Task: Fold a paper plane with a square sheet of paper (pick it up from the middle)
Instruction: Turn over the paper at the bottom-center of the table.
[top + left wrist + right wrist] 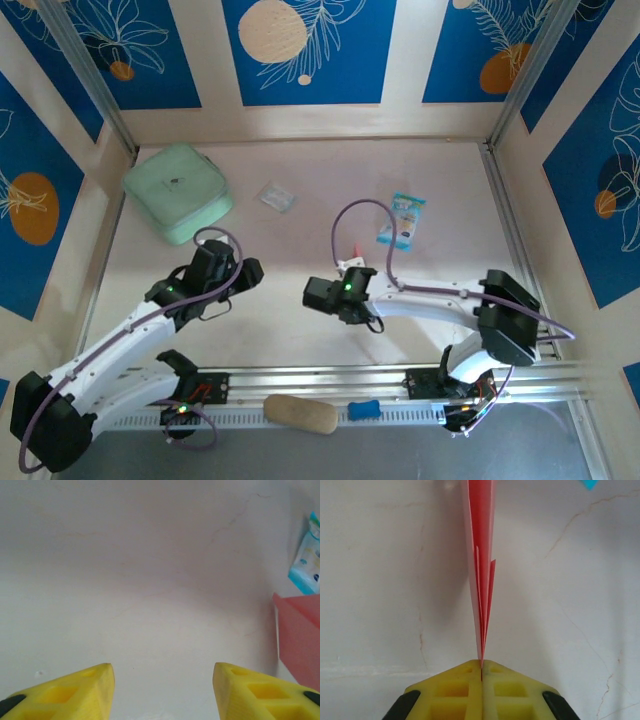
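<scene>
The salmon-pink paper is folded into a narrow, layered paper plane (482, 555). I see it edge-on in the right wrist view, rising from my right gripper (481, 662), which is shut on its lower edge. From above, only a small red tip of the paper plane (357, 246) shows beyond the right gripper (352, 264) at the table's middle. My left gripper (250, 272) is to its left, apart from it. In the left wrist view the left gripper (162, 667) stands open with nothing between its yellow fingers (87, 690), and the paper plane (300, 640) is at the right edge.
A mint-green pouch (178, 192) lies at the back left, with a small clear wrapper (277, 196) beside it. A blue-and-white snack packet (401, 220) lies behind the right gripper. A tan pad (300, 413) and a blue piece (364, 409) rest on the front rail. Walls enclose three sides.
</scene>
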